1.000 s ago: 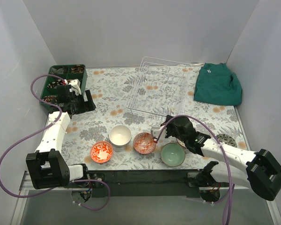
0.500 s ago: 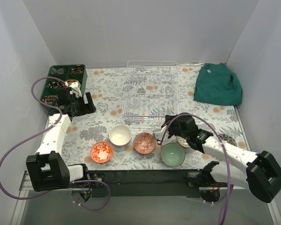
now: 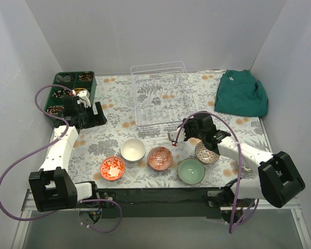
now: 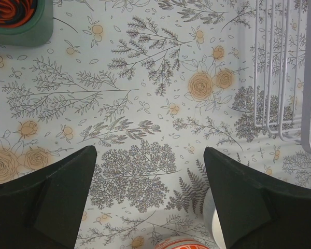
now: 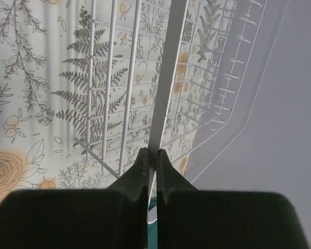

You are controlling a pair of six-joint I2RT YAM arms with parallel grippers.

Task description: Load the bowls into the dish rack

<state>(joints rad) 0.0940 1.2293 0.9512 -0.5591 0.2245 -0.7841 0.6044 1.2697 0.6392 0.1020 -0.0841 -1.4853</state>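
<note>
From above, we saw the dish rack (image 3: 158, 96) at the far middle, the right gripper (image 3: 176, 136) at its near right corner. On the near side sat the orange-red bowl (image 3: 112, 168), white bowl (image 3: 132, 150), red-white bowl (image 3: 160, 158), mint bowl (image 3: 191, 171) and brown bowl (image 3: 206, 152). The left wrist view showed the left gripper (image 4: 149, 153) spread wide, empty. The right wrist view showed fingers (image 5: 141, 167) pinched tight on the rack's rim wire.
</note>
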